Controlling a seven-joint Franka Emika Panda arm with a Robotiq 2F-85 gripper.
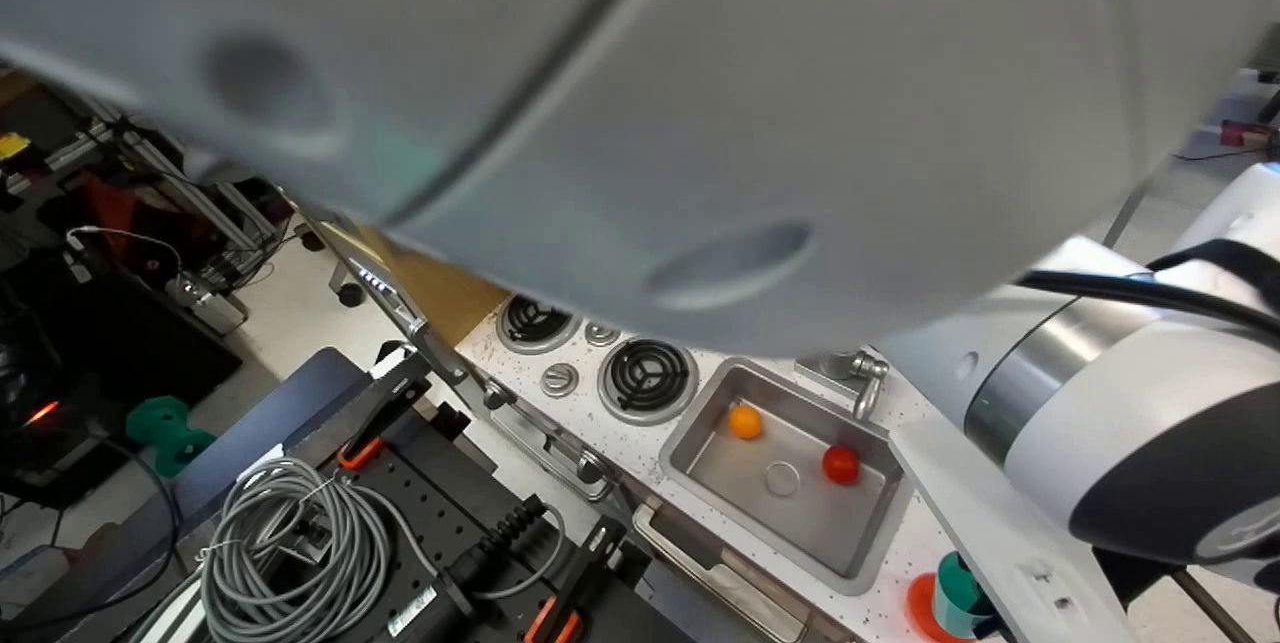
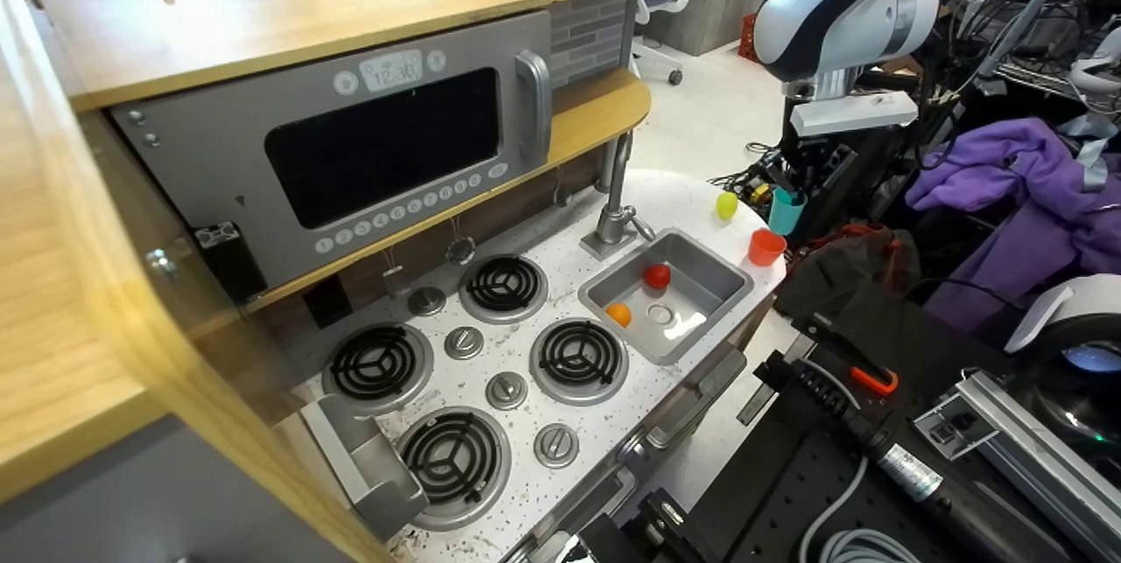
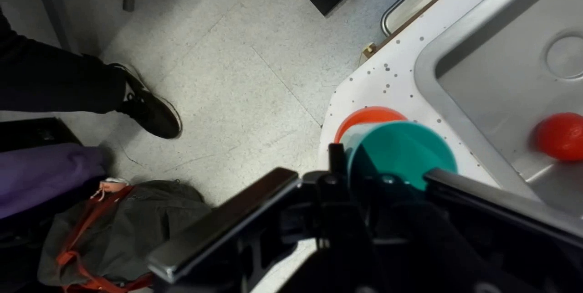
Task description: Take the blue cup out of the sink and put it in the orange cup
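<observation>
The blue cup, small and teal, hangs in my gripper above the counter end, in both exterior views (image 1: 956, 595) (image 2: 786, 213) and the wrist view (image 3: 410, 147). My gripper (image 3: 350, 165) is shut on its wall, one finger inside and one outside; it also shows in an exterior view (image 2: 793, 182). The orange cup (image 2: 766, 249) stands upright on the counter beside the sink. In the wrist view the blue cup partly covers the orange cup (image 3: 371, 114). I cannot tell how high the blue cup is above it. The grey sink (image 2: 692, 313) holds no cup.
A red ball-like toy (image 2: 657, 276) and a small orange one (image 2: 619, 314) lie in the sink. A yellow-green piece (image 2: 726, 205) stands on the counter near the orange cup. The faucet (image 2: 616, 204) rises behind the sink. The counter's rounded edge lies close by the orange cup.
</observation>
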